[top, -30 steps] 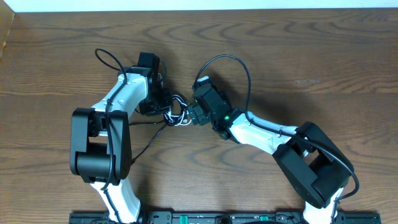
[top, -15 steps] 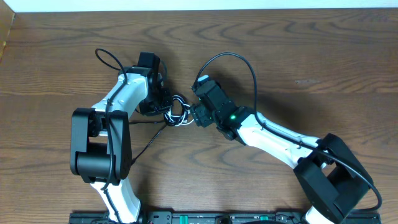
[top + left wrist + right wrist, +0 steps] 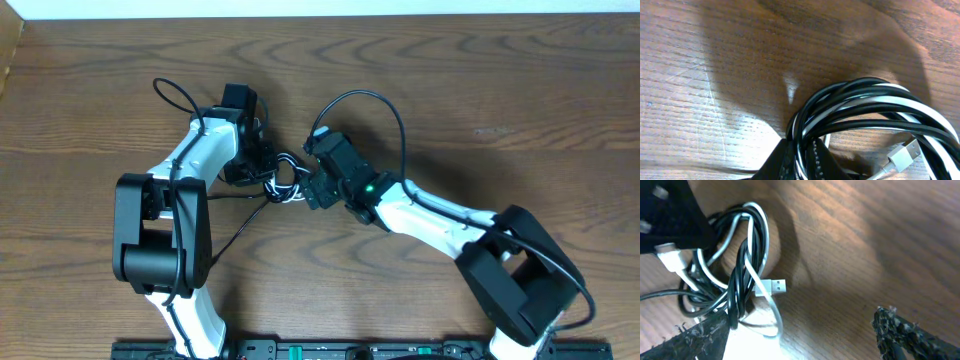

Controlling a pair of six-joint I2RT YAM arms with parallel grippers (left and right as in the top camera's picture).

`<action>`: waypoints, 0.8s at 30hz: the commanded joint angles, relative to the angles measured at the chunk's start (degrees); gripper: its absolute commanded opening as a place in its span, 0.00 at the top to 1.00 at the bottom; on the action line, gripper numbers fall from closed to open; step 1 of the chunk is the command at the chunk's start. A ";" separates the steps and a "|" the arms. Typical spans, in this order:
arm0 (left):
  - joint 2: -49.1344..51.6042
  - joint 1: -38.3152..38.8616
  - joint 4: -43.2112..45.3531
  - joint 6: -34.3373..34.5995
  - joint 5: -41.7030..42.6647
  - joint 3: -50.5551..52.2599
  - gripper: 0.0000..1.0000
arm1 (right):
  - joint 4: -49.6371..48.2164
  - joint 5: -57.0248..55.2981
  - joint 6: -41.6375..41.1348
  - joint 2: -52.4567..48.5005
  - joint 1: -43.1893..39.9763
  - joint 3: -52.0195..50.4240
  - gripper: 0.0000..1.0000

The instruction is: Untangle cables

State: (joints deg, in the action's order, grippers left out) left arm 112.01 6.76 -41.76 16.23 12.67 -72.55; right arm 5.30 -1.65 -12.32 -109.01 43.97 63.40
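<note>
The cables point(image 3: 286, 181) are a small tangle of black and white cords between the two grippers. My left gripper point(image 3: 262, 170) is shut on the bundle; in the left wrist view its fingers point(image 3: 785, 161) pinch the black and white loops point(image 3: 865, 105), with a white USB plug point(image 3: 902, 155) lying beside them. My right gripper point(image 3: 312, 186) is open just right of the tangle. In the right wrist view its jaws point(image 3: 802, 335) stand wide apart, the left finger point(image 3: 705, 335) touching the loops point(image 3: 740, 255). A white cord with a USB plug point(image 3: 775, 286) lies between the fingers.
The wooden table point(image 3: 500, 100) lies all round. The arms' own thick black cables point(image 3: 375, 100) arch above the left arm point(image 3: 175, 95) and the right arm. A black cord point(image 3: 235, 232) trails from the tangle toward the left arm's base point(image 3: 160, 240).
The right arm's rear links swung outward, then partly back inward, and its gripper barely moved. The left arm and the bundle have stayed put.
</note>
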 commanded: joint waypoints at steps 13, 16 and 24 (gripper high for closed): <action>0.31 0.00 0.09 -0.76 0.20 0.07 0.86 | -2.97 -4.87 0.37 -2.43 -0.04 0.59 0.19; 0.31 0.00 0.09 -0.76 0.20 0.07 0.87 | -2.64 -4.90 0.39 -1.33 -0.04 0.59 0.23; 0.31 0.00 0.09 -0.74 0.20 0.07 0.86 | -1.38 -10.05 0.37 0.46 -0.07 0.57 0.18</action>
State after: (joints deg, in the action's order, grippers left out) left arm 112.03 6.79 -41.69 16.23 13.19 -72.55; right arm 3.29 -6.94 -12.34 -110.19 43.97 63.40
